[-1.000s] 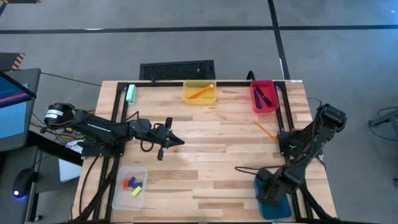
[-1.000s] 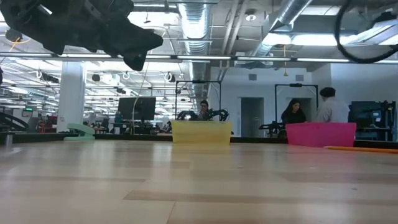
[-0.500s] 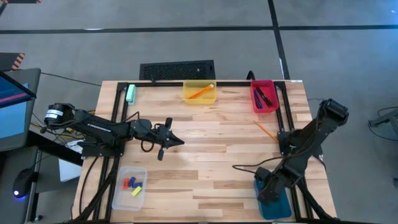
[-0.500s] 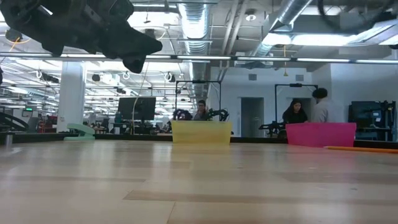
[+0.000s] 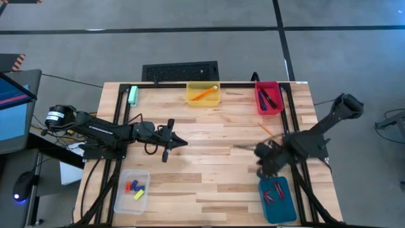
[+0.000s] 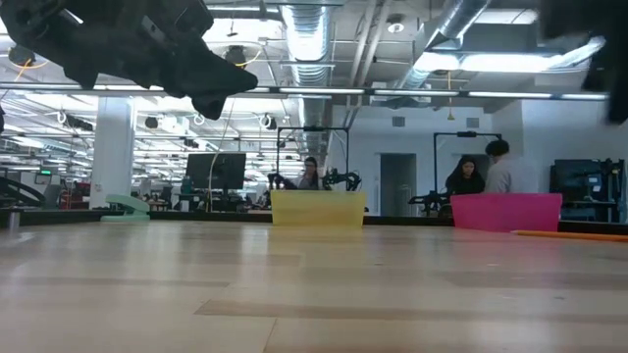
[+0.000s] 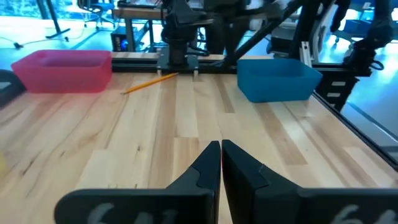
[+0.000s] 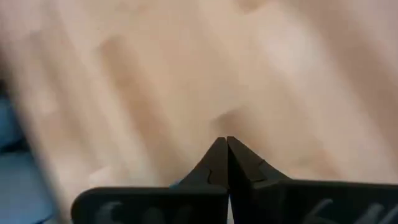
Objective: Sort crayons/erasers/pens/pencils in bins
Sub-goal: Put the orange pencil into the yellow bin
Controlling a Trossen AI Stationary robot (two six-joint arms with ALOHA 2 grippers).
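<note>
**Right gripper closed and empty, just above the teal bin**

Nearest edge: clear bin (image 5: 131, 190) holds the erasers (image 5: 134, 188); teal bin (image 5: 276, 199) has the crayons (image 5: 274, 190). Right gripper (image 5: 261, 159) hangs just past it, fingers pinched together, nothing between them. Left gripper (image 5: 179, 144) is pinched too, mid-table. One loose pencil (image 5: 269, 133) lies beyond. Far edge: yellow bin (image 5: 203, 94), red bin (image 5: 269, 99) with pens (image 5: 267, 98).

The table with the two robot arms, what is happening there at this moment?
A sorting job is nearly done. The right gripper, shut and empty, is above the wood just beyond the teal-blue bin, which holds red crayons. One pencil lies loose near the red bin. The left gripper, shut and empty, waits over the table's left half.
</note>
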